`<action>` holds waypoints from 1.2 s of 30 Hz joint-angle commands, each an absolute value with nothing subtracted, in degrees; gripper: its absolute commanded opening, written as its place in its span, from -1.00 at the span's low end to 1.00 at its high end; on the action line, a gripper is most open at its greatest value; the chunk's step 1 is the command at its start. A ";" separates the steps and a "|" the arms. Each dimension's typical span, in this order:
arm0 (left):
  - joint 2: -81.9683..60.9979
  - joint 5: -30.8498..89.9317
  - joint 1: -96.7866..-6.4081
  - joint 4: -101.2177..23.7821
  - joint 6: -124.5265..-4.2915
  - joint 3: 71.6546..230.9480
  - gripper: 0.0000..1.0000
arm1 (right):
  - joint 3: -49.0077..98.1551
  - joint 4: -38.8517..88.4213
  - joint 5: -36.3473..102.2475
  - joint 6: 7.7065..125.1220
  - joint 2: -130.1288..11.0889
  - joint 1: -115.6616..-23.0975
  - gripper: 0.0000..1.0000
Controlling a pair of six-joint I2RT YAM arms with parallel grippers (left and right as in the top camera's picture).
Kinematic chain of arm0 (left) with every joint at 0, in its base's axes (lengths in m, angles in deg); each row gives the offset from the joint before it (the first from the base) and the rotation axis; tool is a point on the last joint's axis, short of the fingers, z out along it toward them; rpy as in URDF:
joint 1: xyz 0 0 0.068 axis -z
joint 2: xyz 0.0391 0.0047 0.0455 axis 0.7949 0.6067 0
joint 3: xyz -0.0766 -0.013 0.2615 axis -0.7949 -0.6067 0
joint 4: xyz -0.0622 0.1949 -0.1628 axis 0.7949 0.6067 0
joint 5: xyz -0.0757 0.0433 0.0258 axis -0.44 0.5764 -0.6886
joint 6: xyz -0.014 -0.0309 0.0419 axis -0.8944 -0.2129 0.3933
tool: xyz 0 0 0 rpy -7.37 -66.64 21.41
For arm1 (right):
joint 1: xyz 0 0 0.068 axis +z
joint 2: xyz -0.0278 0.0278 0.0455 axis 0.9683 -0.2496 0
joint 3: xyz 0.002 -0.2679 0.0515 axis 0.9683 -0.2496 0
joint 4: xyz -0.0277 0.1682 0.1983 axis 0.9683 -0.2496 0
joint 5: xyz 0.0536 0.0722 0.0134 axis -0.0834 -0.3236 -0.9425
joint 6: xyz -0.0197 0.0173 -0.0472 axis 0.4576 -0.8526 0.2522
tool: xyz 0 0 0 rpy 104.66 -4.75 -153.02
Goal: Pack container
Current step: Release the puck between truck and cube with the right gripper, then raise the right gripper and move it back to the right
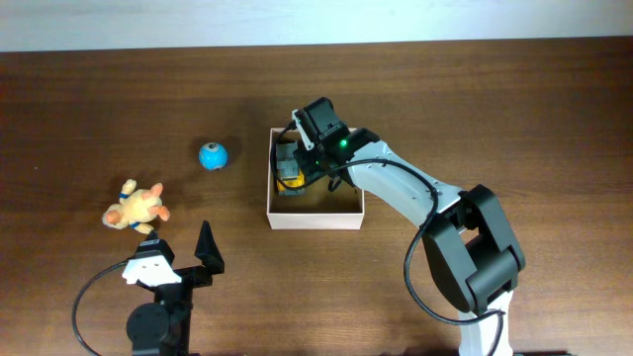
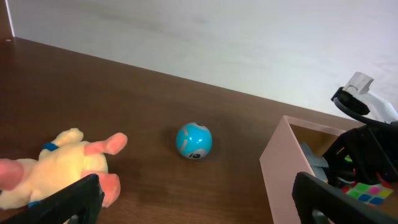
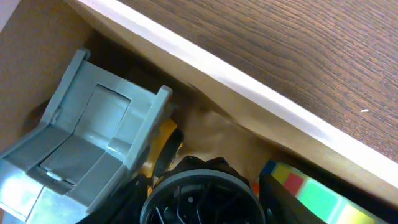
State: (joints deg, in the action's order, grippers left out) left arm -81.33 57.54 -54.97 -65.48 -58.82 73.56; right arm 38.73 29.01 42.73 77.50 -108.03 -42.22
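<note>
The container (image 1: 315, 220) is a square white-walled box with a tan inside, at mid-table; its wall also shows in the left wrist view (image 2: 283, 168) and the right wrist view (image 3: 236, 81). My right gripper (image 1: 309, 158) reaches down into it. In the right wrist view its fingers (image 3: 202, 202) sit on either side of a round black object beside a grey and yellow toy truck (image 3: 87, 149). A colour cube (image 3: 317, 196) lies beside it in the box. My left gripper (image 1: 183, 259) is open and empty near the front edge.
A blue ball (image 1: 213, 155) lies left of the box, also in the left wrist view (image 2: 194, 140). A yellow and pink plush toy (image 1: 136, 206) lies further left, just ahead of the left gripper's left finger (image 2: 56, 165).
</note>
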 commanded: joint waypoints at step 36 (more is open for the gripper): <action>-81.79 56.93 -55.17 -65.61 -57.91 73.23 0.98 | 59.77 10.35 50.23 75.77 -102.28 -41.92 0.23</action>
State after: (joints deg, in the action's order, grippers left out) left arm -81.33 57.52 -55.00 -65.48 -58.82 73.56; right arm 56.06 12.29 45.07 77.15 -107.09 -42.22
